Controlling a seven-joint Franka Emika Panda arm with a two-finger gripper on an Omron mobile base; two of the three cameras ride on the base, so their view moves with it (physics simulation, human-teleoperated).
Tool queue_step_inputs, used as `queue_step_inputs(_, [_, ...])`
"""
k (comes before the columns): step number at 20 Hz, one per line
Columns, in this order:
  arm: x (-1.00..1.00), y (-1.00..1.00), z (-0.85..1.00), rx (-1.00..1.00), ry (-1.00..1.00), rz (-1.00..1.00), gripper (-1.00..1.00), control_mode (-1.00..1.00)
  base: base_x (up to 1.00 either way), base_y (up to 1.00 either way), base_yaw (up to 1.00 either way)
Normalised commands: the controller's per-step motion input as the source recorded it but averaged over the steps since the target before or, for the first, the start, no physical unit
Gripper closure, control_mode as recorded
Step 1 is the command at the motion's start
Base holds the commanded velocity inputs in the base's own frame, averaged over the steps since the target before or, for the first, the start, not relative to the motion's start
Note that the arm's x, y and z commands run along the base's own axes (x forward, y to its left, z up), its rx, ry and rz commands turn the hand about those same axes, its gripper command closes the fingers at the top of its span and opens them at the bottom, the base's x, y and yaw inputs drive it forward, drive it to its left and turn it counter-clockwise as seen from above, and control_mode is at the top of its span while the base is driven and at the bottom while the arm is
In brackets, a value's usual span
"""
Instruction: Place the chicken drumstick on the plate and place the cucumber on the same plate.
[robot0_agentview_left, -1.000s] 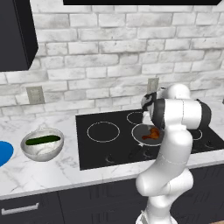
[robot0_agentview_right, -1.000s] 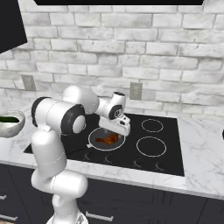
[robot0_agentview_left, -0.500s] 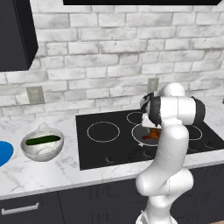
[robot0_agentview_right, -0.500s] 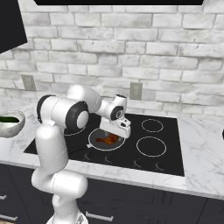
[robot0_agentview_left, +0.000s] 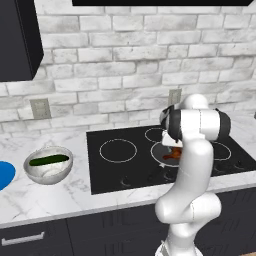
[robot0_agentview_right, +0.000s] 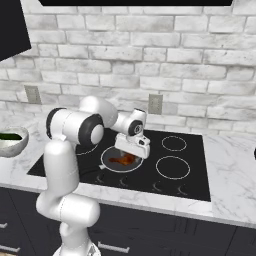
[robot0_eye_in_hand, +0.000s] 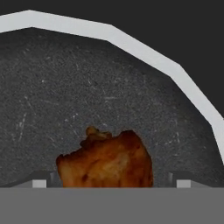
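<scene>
The chicken drumstick (robot0_eye_in_hand: 106, 158) lies in the round dark frying pan (robot0_agentview_right: 119, 160) near the middle of the black cooktop (robot0_agentview_right: 165, 175). In the hand view the pan's pale rim (robot0_eye_in_hand: 144, 57) arcs across the top and right. Bare pan floor surrounds the meat on its far side and on both flanks.

The pincer (robot0_eye_in_hand: 109, 181) is low over the pan. Its two finger tips (robot0_eye_in_hand: 39, 180) sit wide apart, one on each side of the drumstick, with a clear gap between each tip and the meat. It is spread open and grips nothing. Whether the tips touch the pan floor I cannot tell.

In the left base view the arm's white links cover the right part of the pan; part of the drumstick shows as an orange patch.

The cucumber (robot0_agentview_left: 48, 160) rests inside the grey-white marbled bowl (robot0_agentview_left: 48, 171) on the marble table (robot0_agentview_left: 60, 200), left of the cooktop and well apart from the pan. The plate (robot0_agentview_left: 5, 174) is further left, cut off by the picture edge. Bare table lies between bowl and cooktop and along the near edge.
</scene>
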Motion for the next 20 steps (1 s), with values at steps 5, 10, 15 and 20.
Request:
queue_step_inputs(5, [0.0, 0.0, -0.09, 0.0, 0.09, 0.0, 1.0, -1.0, 0.0, 0.0, 0.0])
queue_step_inputs(10, [0.0, 0.0, 0.0, 0.0, 0.02, 0.0, 1.0, -1.0, 0.0, 0.0, 0.0])
queue_step_inputs(15, [0.0, 0.0, 0.0, 0.0, 0.0, 0.0, 1.0, -1.0, 0.0, 0.0, 0.0])
queue_step_inputs(20, [-0.1, 0.0, 0.26, -0.02, 0.0, 0.0, 1.0, -1.0, 0.0, 0.0, 0.0])
